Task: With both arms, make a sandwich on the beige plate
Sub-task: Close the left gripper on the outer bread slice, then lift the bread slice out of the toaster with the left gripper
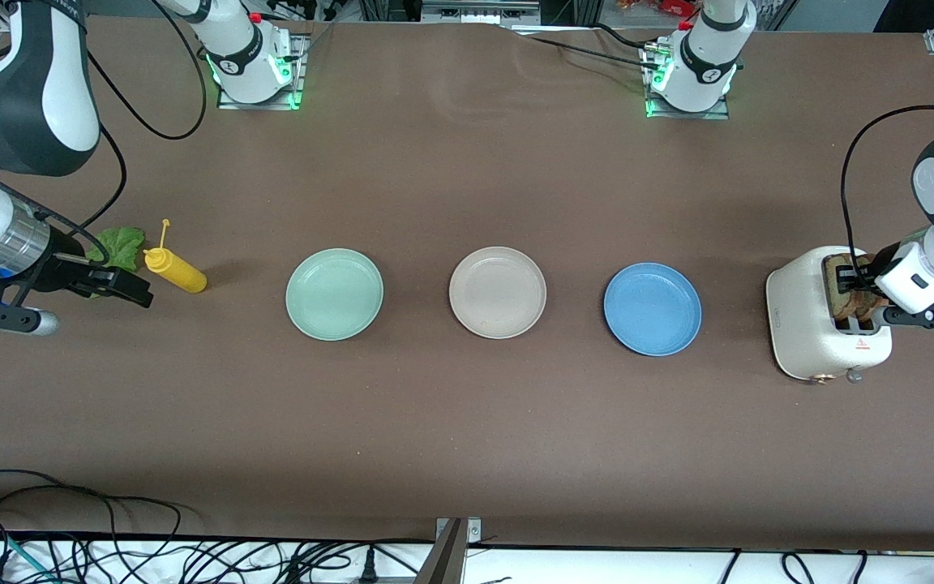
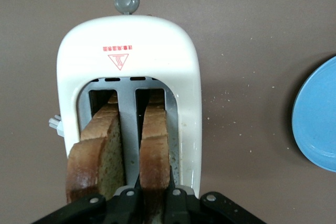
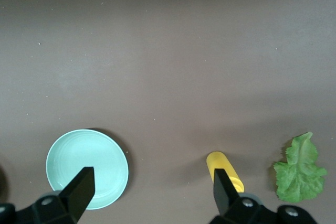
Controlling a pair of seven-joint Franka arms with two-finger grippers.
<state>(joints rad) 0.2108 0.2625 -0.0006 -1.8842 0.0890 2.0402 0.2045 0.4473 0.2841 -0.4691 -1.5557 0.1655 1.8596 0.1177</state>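
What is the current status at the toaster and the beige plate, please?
Left gripper shut on toast slice in toaster. Right gripper open, over mustard bottle. Beige plate bare.

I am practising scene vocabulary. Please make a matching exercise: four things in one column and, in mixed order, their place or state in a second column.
1. beige plate
2. lettuce leaf
3. left gripper
4. right gripper

a. shut on a toast slice in the toaster
b. between mint green plate and blue plate
c. open
d. beside the yellow bottle

Pairs: 1-b, 2-d, 3-a, 4-c
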